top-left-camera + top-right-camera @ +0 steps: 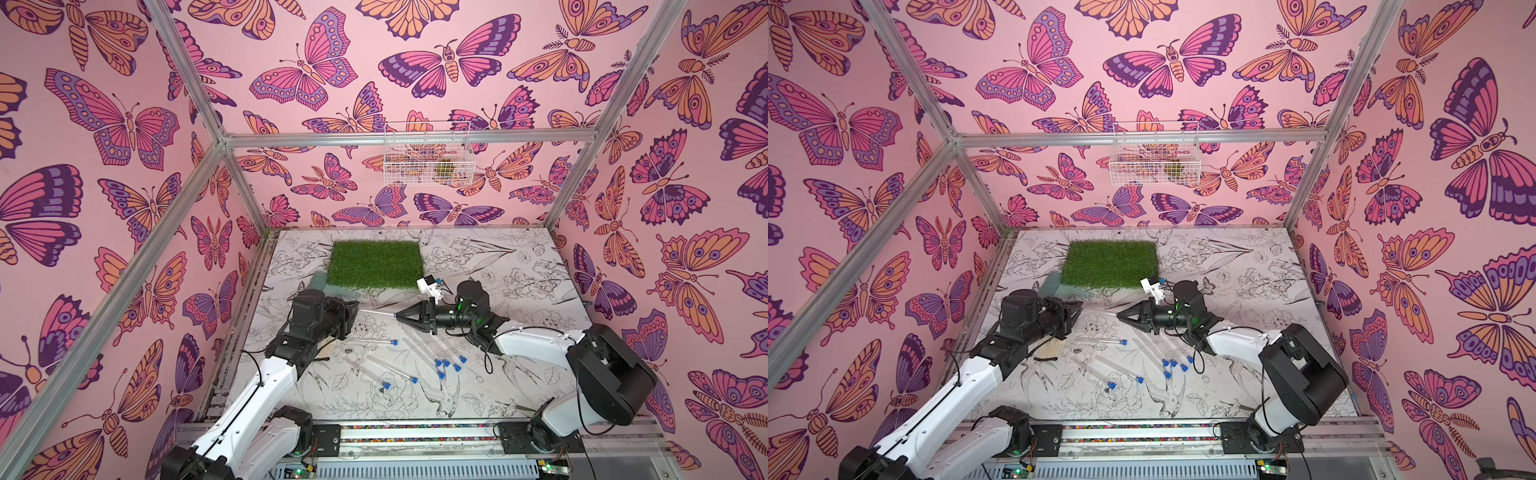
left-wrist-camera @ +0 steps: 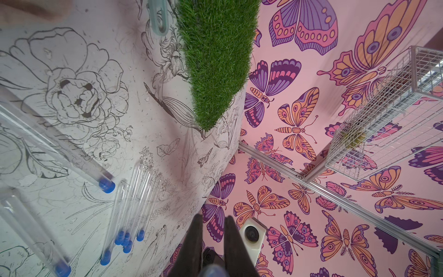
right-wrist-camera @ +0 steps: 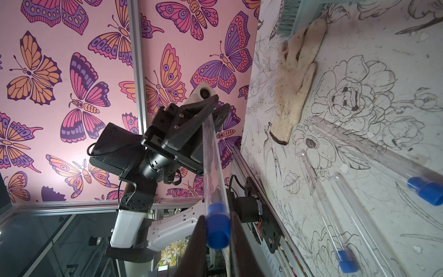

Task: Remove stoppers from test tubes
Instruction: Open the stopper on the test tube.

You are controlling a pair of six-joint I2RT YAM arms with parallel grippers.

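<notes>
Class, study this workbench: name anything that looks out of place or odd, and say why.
A soiled white glove lies flat on the table near the stoppered test tubes; speckled with dirt, it seems foreign among clear tubes. Nothing looks spilled or broken.

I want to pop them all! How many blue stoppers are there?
9. One stopper sits in the right gripper; five cluster on the table; three more lie apart. Others may be hidden.

Left claw (image 2: pixel 213 218) near-closed; test tubes (image 2: pixel 124 206) with blue stoppers (image 2: pixel 107 185) on table (image 2: pixel 72 60); grass mat (image 2: pixel 215 60) nearby.
</notes>
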